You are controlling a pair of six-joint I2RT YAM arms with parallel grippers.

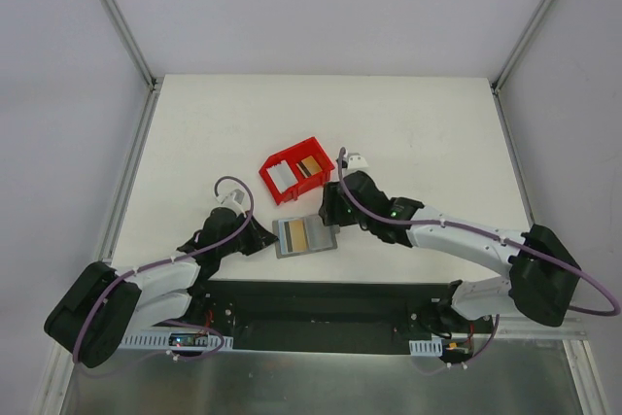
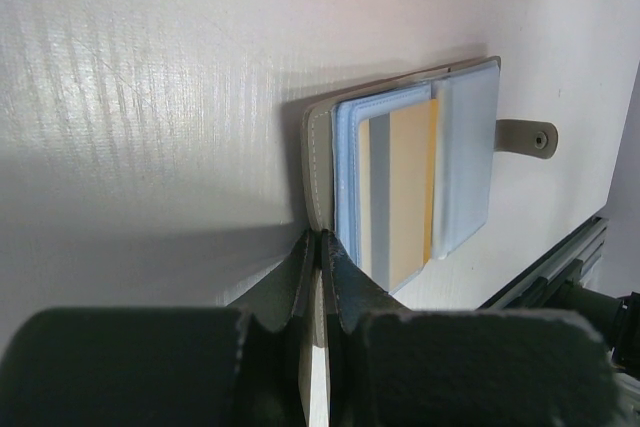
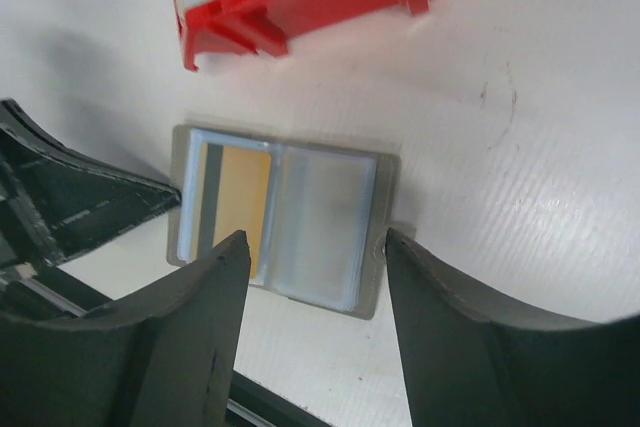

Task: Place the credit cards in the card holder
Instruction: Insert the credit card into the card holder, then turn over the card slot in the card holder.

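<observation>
White table (image 1: 418, 133) | grey walls (image 1: 311, 7) | left gripper (image 2: 320, 247) clamped on card holder (image 2: 400, 177) | right gripper (image 3: 315, 242) apart

top: high overhead, whole table (image 1: 389, 123) | wrists: close, looking down | shared: card holder (image 1: 304, 237)

Matt card holder (image 3: 285, 219) — glossy sleeves (image 3: 325, 227) (plastic)

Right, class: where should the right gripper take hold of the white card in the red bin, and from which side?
Its exposed upper edge, from above: the white card seems to lean inside the red bin, whose walls block sideways approaches.
</observation>
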